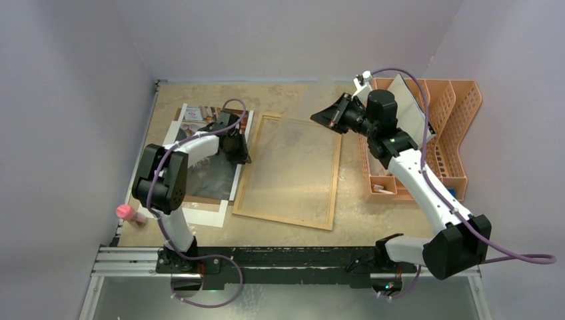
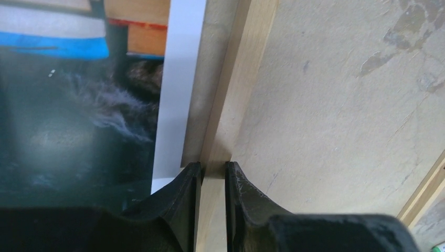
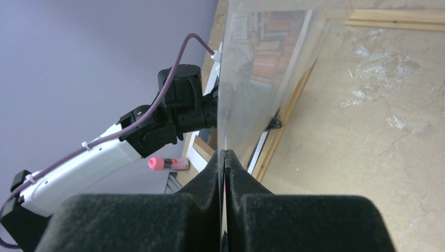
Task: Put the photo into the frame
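At nine o'clock on the table the dark paper print of a tabby cat among orange and blue books (image 1: 213, 177) lies flat on a white mat (image 1: 206, 217), not yet framed. Just to its three o'clock side the left gripper (image 2: 212, 167) has narrow jaws pinching the left rail of the thin light-wood rectangular picture frame (image 2: 239, 79) at the table's centre. I judge that this rail should be held firmly so the frame cannot skate. At one o'clock the right gripper (image 3: 224, 157), jaws closed flat on a clear transparent pane (image 3: 262, 79), should hold it high, beside the orange plastic file rack (image 1: 460, 133).
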Robot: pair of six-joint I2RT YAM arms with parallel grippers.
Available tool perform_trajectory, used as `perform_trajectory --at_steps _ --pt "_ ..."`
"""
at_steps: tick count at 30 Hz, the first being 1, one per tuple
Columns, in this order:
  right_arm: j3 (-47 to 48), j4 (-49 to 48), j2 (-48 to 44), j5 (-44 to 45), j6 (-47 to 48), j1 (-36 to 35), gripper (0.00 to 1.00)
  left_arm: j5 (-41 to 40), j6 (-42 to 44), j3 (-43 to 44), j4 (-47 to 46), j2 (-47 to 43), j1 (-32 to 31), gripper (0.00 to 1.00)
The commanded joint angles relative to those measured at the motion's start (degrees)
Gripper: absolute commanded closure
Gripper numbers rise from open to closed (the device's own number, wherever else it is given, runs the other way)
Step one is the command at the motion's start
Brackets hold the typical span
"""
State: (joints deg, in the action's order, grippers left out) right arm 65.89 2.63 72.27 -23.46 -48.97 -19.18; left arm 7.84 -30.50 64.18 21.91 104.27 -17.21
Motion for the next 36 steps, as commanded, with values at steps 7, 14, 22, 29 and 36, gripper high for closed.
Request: perform_trajectory --at_steps 7,14,22,29,36 --pt "0.8 -8.0 2.5 -8.1 5.2 -0.7 1.0 2.0 -3.5 -5.9 8.5 -5.6 3.3 0.75" --pt "1.7 -11.2 5.5 -7.5 3.5 -2.6 1.0 4.1 -5.6 -2.3 11.4 -12.2 7.3 0.59" --pt "3.7 -15.5 9.3 -5.9 0.6 -7.6 1.0 -2.1 -6.2 0.9 14.4 -19.2 12.5 0.55" --pt "-4.0 -17.3 10.5 -2.5 -1.8 -9.1 1.0 -7.2 -6.2 -0.2 14.1 -21.0 13.7 0.48" --pt "-17.2 -22.8 10.8 2.5 -5.6 -8.0 1.0 -1.3 -4.5 -3.3 11.2 -19.1 13.7 0.33"
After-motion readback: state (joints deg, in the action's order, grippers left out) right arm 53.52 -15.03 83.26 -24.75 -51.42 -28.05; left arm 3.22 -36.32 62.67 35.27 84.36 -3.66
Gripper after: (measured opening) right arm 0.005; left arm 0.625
